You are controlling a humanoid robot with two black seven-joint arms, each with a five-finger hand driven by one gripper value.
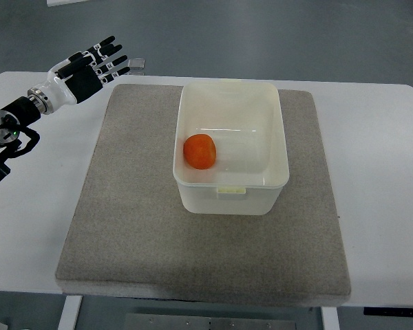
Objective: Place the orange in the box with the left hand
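Down on the floor of the white box (228, 200), close to its left wall, sits the orange (199, 151), with nothing touching it. That box stands on a grey mat (193, 254) that covers the middle of the desk (382, 172), nearer the desk's far edge than the near one. My left hand (89, 69) hangs over the desk's far left corner, well apart from the box, fingers (114, 63) stretched out straight and holding nothing.
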